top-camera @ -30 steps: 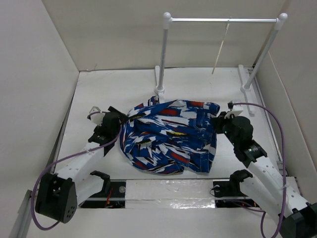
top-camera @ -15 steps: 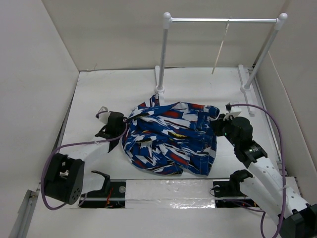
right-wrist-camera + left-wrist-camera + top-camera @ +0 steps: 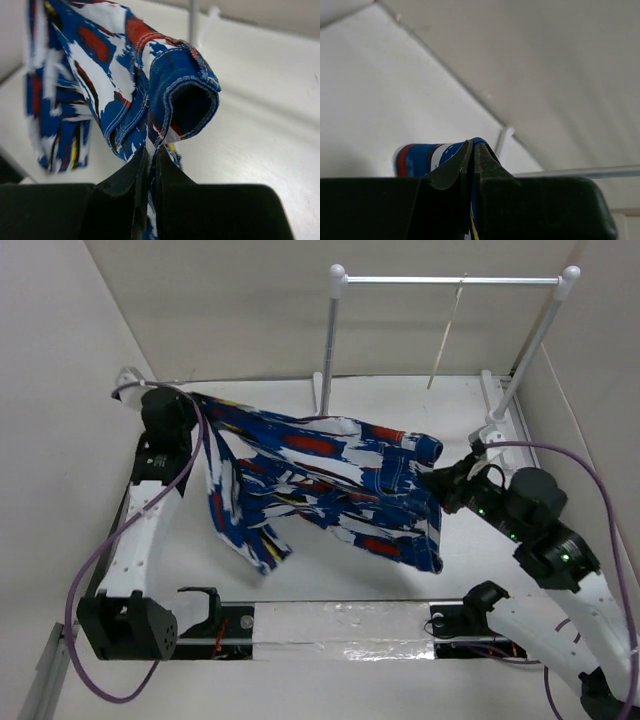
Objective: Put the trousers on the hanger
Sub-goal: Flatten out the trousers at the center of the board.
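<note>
The blue patterned trousers (image 3: 320, 480) hang stretched in the air between both arms, above the table. My left gripper (image 3: 192, 400) is raised at the back left, shut on one end of the cloth (image 3: 427, 156). On the right, my right gripper (image 3: 432, 478) is shut on the waistband edge (image 3: 170, 100). A loose leg (image 3: 250, 535) droops toward the table in front. The pale hanger (image 3: 446, 335) dangles from the rack's top bar at the back right, apart from the trousers.
A white tubular rack (image 3: 450, 281) with ball-capped posts stands at the back, its left post (image 3: 329, 350) just behind the cloth. White walls close in at left, back and right. A taped strip (image 3: 340, 625) runs along the near edge between the arm bases.
The left arm has swung up and back to the far left with the cloth in its grip. The trousers went from a heap on the table to spread in the air. The right gripper rose clearly.
</note>
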